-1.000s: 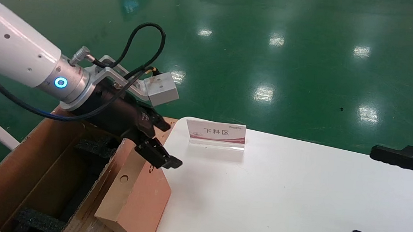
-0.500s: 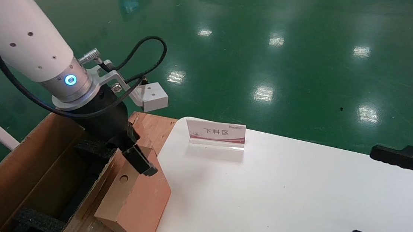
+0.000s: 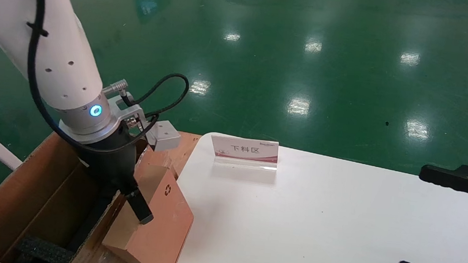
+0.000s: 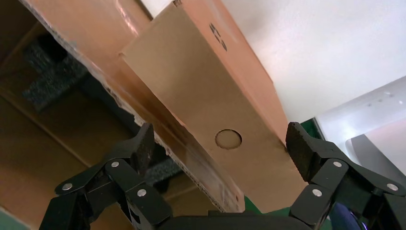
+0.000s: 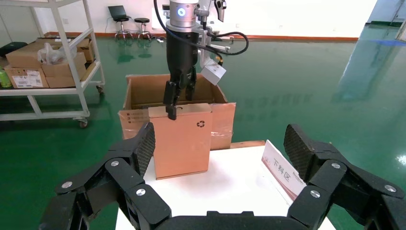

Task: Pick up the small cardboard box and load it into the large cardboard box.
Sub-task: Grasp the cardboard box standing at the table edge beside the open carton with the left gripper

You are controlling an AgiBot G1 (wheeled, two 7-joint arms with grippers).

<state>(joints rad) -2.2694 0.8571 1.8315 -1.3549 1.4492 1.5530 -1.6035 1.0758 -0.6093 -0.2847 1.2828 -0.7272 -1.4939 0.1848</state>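
Observation:
The small cardboard box [image 3: 162, 227], flat and brown with a recycling symbol and a round hole, stands on edge at the table's left edge and leans on the large cardboard box [image 3: 34, 190]. My left gripper [image 3: 132, 208] points straight down and is open. In the left wrist view it [image 4: 220, 143] straddles the small box's [image 4: 210, 91] top edge and the large box's taped flap [image 4: 191, 158], without squeezing them. My right gripper [image 3: 415, 219] is open and empty over the table's right side. From its wrist view I see the small box [image 5: 184, 139] and the left gripper [image 5: 179, 101].
A white table [image 3: 315, 223] carries an upright sign card [image 3: 244, 150] at its far left. Black foam inserts [image 3: 43, 251] lie inside the large box. Green floor surrounds the table. A shelf cart with cartons [image 5: 48, 57] stands far behind the large box [image 5: 143, 88].
My left arm has swung from a slanted pose to upright. Its gripper has come down and towards me over the small box's top edge. The right arm has not moved.

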